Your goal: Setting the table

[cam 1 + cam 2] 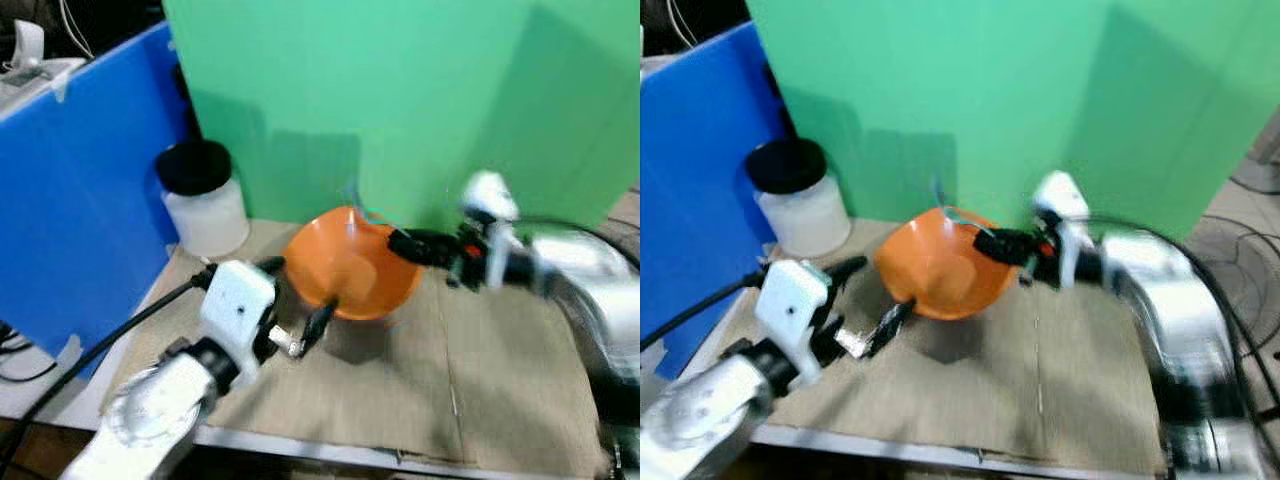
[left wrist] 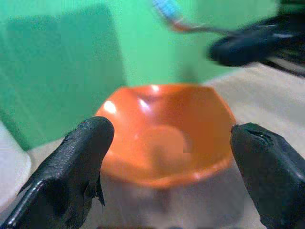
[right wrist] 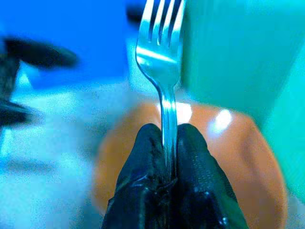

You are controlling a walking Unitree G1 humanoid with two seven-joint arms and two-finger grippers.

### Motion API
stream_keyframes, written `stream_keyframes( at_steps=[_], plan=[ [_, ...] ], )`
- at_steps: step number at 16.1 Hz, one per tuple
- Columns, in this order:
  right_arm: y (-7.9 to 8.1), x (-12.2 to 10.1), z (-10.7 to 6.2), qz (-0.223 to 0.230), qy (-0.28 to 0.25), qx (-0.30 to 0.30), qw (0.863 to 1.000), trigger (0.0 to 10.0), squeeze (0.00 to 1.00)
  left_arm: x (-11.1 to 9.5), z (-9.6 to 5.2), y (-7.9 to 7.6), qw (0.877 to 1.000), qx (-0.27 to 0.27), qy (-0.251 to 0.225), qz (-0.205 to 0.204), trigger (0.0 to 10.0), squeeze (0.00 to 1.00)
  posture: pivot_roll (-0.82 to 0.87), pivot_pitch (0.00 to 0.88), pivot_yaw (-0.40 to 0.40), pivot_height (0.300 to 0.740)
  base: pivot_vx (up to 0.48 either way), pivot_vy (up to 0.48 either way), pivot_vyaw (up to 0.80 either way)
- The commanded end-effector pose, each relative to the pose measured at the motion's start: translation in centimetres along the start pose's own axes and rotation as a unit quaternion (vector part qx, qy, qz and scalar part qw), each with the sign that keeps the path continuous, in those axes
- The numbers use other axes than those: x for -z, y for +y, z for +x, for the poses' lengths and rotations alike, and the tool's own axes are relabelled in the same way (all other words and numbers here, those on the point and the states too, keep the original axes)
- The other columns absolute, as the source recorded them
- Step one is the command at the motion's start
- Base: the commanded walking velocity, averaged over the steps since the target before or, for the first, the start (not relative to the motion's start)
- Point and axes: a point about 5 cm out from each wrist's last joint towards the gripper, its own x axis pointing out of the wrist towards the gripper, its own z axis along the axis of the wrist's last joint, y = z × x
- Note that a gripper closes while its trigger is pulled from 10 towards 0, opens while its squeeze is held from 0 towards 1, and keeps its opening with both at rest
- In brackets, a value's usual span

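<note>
Right gripper is clamped on a fork, fingers pressed together around the lower handle, tines pointing away from the wrist. In the head views it sits at centre right of the frame, over the far rim of the orange bowl. The pinch low on the handle leaves the tine end free, which likely suits laying the fork down flat beside the bowl.

Left gripper at lower centre-left, fingers apart. One fingertip lies at the bowl's near rim; the other stands off to the left of it. Left wrist view confirms: two black pads spread wide, bowl framed between them, nothing held. Whether either finger touches the bowl is unclear through the motion blur. The stance reads as bracing or preparing to shift the bowl.

Bowl looks upright, mouth facing up, on a tan mat covering the table. No food visible in it.

Other items: white jar with black lid at upper left of the mat, just beside a blue panel; green backdrop behind.

Judgement: bowl roughly placed, fork not yet set down.
</note>
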Motion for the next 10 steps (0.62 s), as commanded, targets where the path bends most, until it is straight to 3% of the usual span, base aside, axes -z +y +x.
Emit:
stream_keyframes(
  at_steps=[1,2,3,5,6,8,10],
  plan=[
    [1.1,-1.2,-0.3,-0.018,-0.031,0.006,0.999,10.0,0.00,0.2,0.3,0.4,0.999,-0.035,0.003,0.011,10.0,0.00,-0.03,0.000,0.049,0.740,0.000,0.000,0.00],
    [2.5,-0.8,-0.5,0.005,-0.046,0.031,0.998,10.0,0.00,0.2,0.4,0.7,0.998,-0.064,-0.005,0.011,10.0,0.00,-0.04,0.000,0.053,0.740,0.000,0.000,0.00],
    [2.8,-0.6,-0.4,0.021,-0.052,0.054,0.997,10.0,0.00,0.2,0.4,0.8,0.997,-0.076,-0.006,0.017,10.0,0.00,-0.04,0.000,0.053,0.740,0.000,0.000,0.00],
    [3.8,0.4,-0.3,0.017,-0.059,0.170,0.984,10.0,0.00,0.3,-0.1,1.5,0.990,-0.136,-0.012,0.024,10.0,0.00,-0.04,0.000,0.041,0.740,0.000,0.000,-0.74],
    [3.9,0.5,-0.3,0.015,-0.063,0.191,0.979,10.0,0.00,0.3,-0.2,1.7,0.989,-0.149,-0.014,0.023,10.0,0.00,-0.04,0.000,0.041,0.740,0.000,0.000,-0.79],
    [3.9,1.4,-0.5,0.028,-0.083,0.299,0.950,10.0,0.00,0.4,-1.1,2.1,0.980,-0.194,-0.012,0.042,10.0,0.00,-0.01,0.000,0.013,0.740,0.000,0.000,-0.80],
    [4.1,1.4,-0.6,0.029,-0.086,0.323,0.942,10.0,0.00,0.7,-1.8,2.4,0.975,-0.220,-0.008,0.035,10.0,0.00,0.00,0.000,0.000,0.740,0.000,0.000,-0.80]
  ],
)
